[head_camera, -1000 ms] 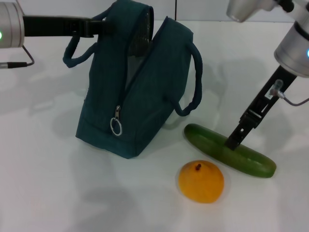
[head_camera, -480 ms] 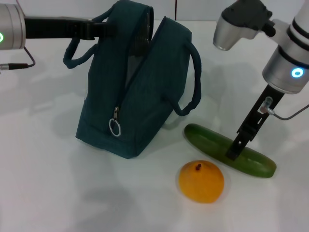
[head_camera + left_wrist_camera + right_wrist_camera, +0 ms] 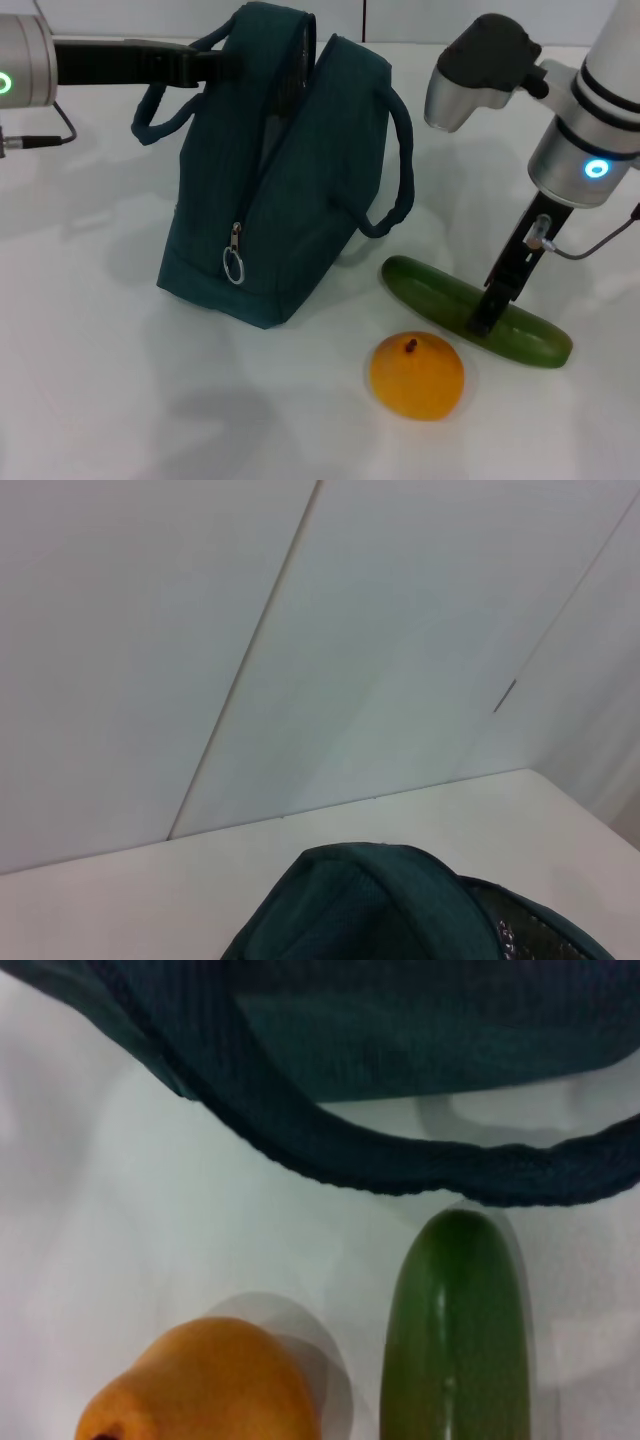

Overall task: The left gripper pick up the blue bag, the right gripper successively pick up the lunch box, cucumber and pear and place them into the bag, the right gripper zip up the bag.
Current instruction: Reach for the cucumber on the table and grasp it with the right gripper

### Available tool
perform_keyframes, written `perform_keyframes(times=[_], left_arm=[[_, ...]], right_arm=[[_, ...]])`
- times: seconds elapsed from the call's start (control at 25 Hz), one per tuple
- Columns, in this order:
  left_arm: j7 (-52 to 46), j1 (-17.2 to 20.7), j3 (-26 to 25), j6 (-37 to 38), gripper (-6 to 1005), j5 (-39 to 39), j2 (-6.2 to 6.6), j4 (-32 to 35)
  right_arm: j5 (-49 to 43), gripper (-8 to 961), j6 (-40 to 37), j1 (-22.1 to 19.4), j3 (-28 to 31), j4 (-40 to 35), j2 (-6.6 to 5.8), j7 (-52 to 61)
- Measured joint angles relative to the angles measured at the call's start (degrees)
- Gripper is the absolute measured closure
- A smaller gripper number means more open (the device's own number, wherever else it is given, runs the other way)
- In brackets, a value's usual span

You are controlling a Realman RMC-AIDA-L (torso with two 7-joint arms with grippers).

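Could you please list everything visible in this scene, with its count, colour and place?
Bag: one, dark teal-blue, standing on the table left of centre, top unzipped, upper left side held by the left gripper.
Zipper pull: one, silver ring, hanging on the bag's near end.
Cucumber: one, dark green, lying on the table right of the bag.
Pear: one, orange-yellow, on the table in front of the cucumber, apart from it.
Table: one, white, under everything.
Lunch box: none visible.
Left gripper: one, black, at the bag's top left.
Right gripper: one, black fingers down at the cucumber's middle.
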Motion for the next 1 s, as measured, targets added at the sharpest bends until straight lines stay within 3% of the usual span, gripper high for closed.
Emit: perform_keyframes(times=[1.0], left_arm=[[0.8, -0.6, 0.0, -1.4, 949, 0.0, -0.03, -0.2]], right_arm=[[0.6, 96, 4.2, 0.4, -4.8, 2.0, 0.0, -0.2]])
